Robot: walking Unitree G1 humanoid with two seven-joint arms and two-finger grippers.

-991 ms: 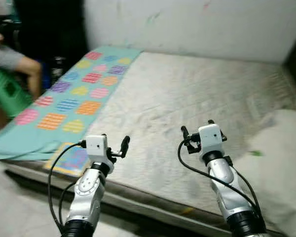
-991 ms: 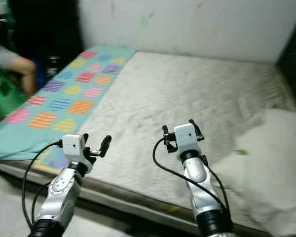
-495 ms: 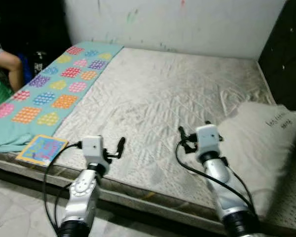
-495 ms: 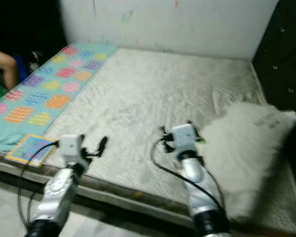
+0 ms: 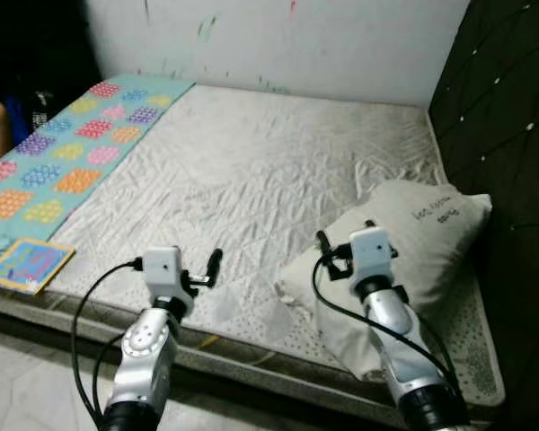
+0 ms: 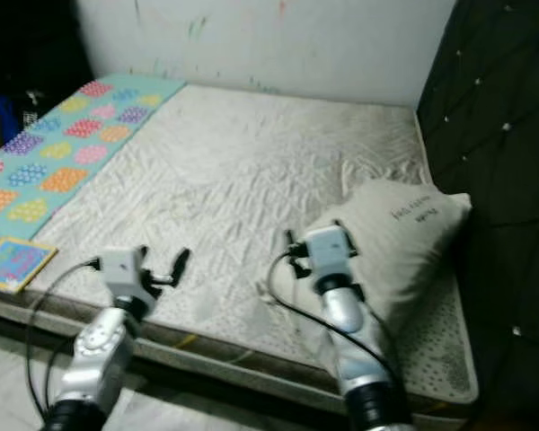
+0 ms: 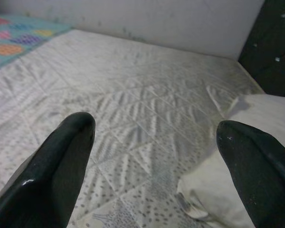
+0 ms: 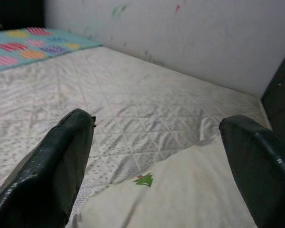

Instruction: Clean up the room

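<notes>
A bare quilted mattress point(image 5: 251, 180) fills the scene, with a white pillow point(image 5: 404, 260) lying askew on its near right part, close to the dark tufted headboard point(image 5: 503, 135) on the right. Along the far left edge lies a teal mat with coloured patches point(image 5: 63, 153), and a small colourful book point(image 5: 25, 264) sits at the near left corner, touching the mat's end.

Both arms are raised over the near edge of the bed. The left gripper point(image 7: 156, 142) hovers above bare mattress with its fingers spread wide and nothing between them; the right gripper point(image 8: 156, 137) is likewise wide and empty, poised just over the pillow's near left corner.

The pillow looks the likeliest thing to tidy first. It should be light, soft and floppy (it will sag and fold if lifted by one point), so a pinch on a corner or along the seamed edge nearest the right gripper, taking a good bunch of fabric, seems the surest hold
</notes>
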